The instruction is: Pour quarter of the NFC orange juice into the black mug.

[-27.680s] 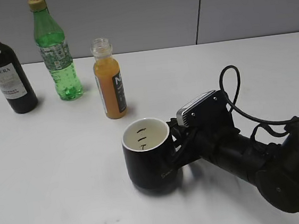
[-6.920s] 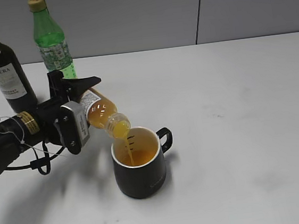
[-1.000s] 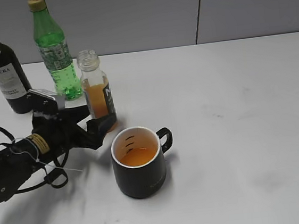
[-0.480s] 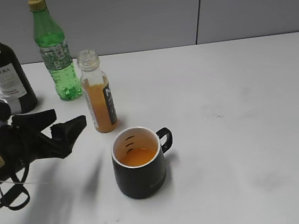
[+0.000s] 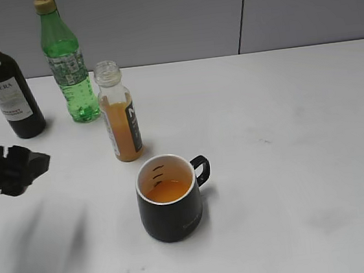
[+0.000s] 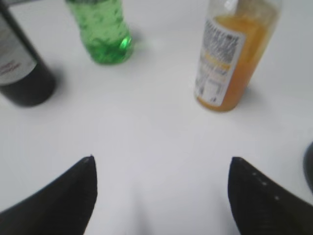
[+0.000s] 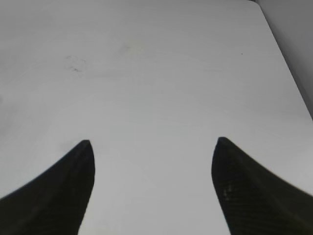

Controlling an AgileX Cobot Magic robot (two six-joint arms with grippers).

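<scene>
Left tool point(image 6: 161, 196) wide open, holding nothing, well clear of juice point(image 5: 119, 114). Juice upright just behind mug point(image 5: 169, 196); mug holds orange liquid. Pour looks done. Retreat: pull straight away from mug, avoid wine bottle point(image 5: 3, 80). Right tool point(image 7: 152, 188) open, empty.

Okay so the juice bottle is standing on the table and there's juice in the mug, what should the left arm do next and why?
Probably just finish backing the left gripper off to a rest position. The NFC orange juice stands upright on the table with nothing gripping it, the black mug holds orange liquid, and the gripper's jaws are open and empty, so the pour looks finished.
</scene>
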